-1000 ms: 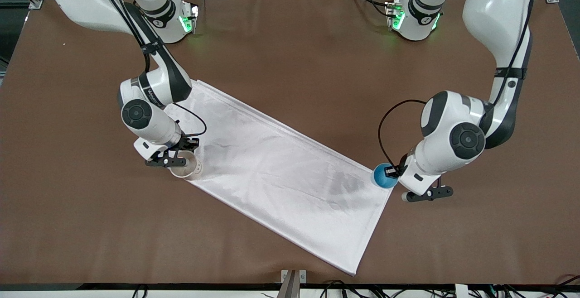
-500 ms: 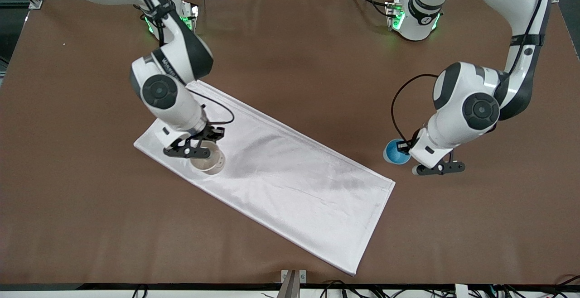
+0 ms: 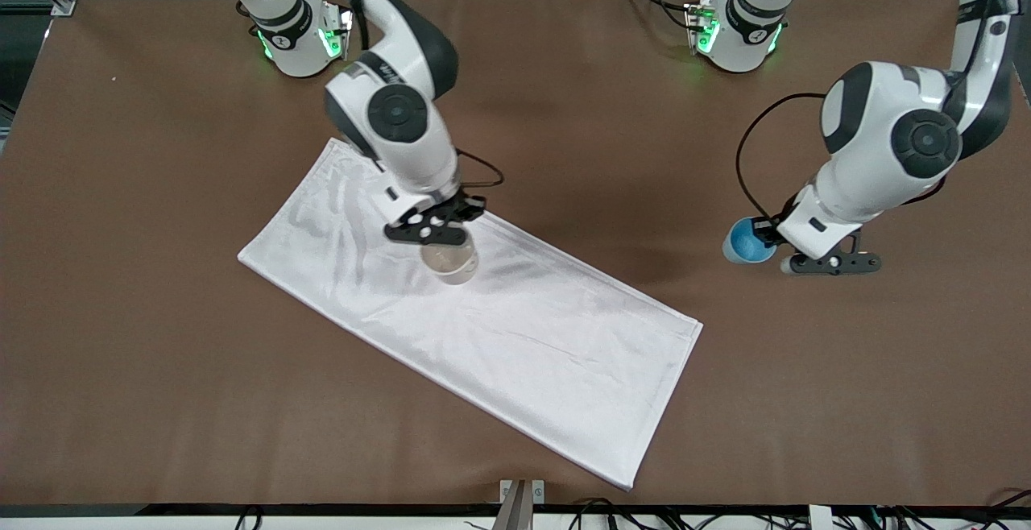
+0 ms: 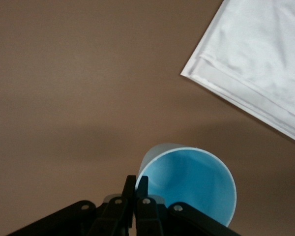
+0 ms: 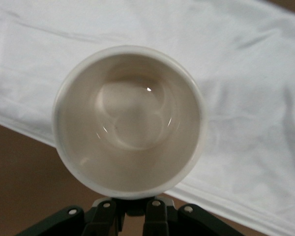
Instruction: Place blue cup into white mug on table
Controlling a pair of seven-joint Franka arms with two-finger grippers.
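My right gripper (image 3: pixel 439 238) is shut on the white mug (image 3: pixel 449 262) and holds it upright in the air over the white cloth. In the right wrist view the mug (image 5: pixel 130 120) is seen from above, empty, with the gripper (image 5: pixel 134 205) clamped at its rim. The smiley mark is hidden. My left gripper (image 3: pixel 769 240) is shut on the rim of the blue cup (image 3: pixel 743 242), holding it over the bare brown table (image 3: pixel 580 111) toward the left arm's end. In the left wrist view the cup (image 4: pixel 189 184) is open and empty, with the gripper (image 4: pixel 136 186) pinching its wall.
A long white cloth (image 3: pixel 499 329) lies diagonally across the middle of the table. One corner of it shows in the left wrist view (image 4: pixel 255 69), and it spreads under the mug in the right wrist view (image 5: pixel 246 73).
The right arm has carried the mug from the cloth's corner at its own end toward the table's middle. The left arm has lifted the blue cup away from the cloth, toward the bases.
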